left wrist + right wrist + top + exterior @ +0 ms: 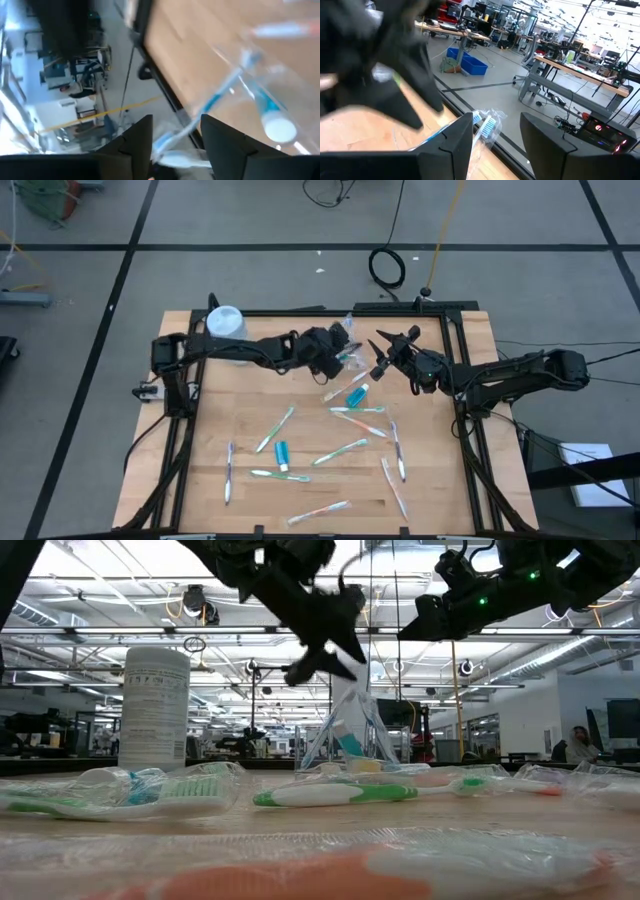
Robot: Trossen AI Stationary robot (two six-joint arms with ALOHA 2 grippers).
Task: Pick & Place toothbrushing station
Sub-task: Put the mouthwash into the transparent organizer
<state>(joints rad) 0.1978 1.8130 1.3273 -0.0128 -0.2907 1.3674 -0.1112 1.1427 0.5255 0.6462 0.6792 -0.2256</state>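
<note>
The clear plastic bag (350, 735) stands upright on the table's far middle (349, 358), with a blue-and-white toothbrush (220, 95) and a toothpaste tube (275, 120) inside it. My left gripper (175, 137) hovers open just above the bag (325, 650). Its fingers stand partly open on either side of that toothbrush's upper end. My right gripper (495, 135) waits open and level to the bag's right (383, 352), with nothing between its fingers. Several toothbrushes (340, 450) and a blue toothpaste tube (282, 455) lie flat on the wood.
A tall white-blue cylindrical container (225, 322) stands at the table's far left (155, 710). Wrapped toothbrushes (340, 793) lie across the near and middle table. A black frame (465, 380) runs along the table's edges.
</note>
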